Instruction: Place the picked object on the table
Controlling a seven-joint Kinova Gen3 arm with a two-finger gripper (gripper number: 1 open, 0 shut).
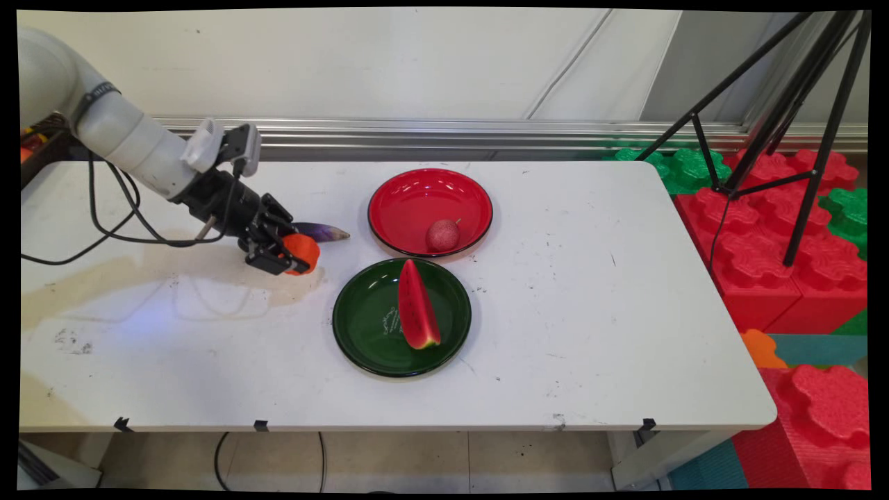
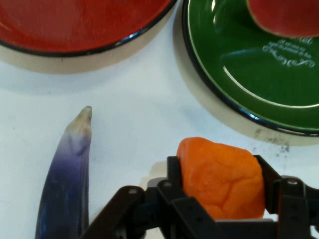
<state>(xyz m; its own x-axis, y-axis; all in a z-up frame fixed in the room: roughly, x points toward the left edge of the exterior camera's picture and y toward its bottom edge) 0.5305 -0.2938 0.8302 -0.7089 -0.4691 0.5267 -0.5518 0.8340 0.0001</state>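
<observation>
**Clerk:** Item one, operator: your hand (image 1: 290,253) sat low over the left part of the white surface (image 1: 590,312), its two fingers (image 2: 174,172) pinching an orange lumpy fruit (image 2: 222,179) between them.

**Operator:** And where did that fruit sit?

**Clerk:** You had it clamped on both sides, lifted clear of the surface. Item two: a purple, pointed eggplant (image 2: 67,179) lay on the surface just beside your hand, on its far side in the main view, tip pointing toward the plates.

**Operator:** List the plates.

**Clerk:** Item three: a red plate (image 1: 417,201) stood toward the back of the surface, right of your hand, with a small round reddish fruit (image 1: 443,235) with a short stem lying near its front rim. Item four: a dark green plate (image 1: 361,319) stood just in front of the red one, the two rims close but apart. A watermelon slice (image 1: 417,305) lay in it, red flesh up, green rind at the near end.

**Operator:** Anything off the surface?

**Clerk:** Item five: you had large red and green foam blocks (image 1: 771,257) stacked to the right, and a black tripod (image 1: 799,118) standing among them.
</observation>
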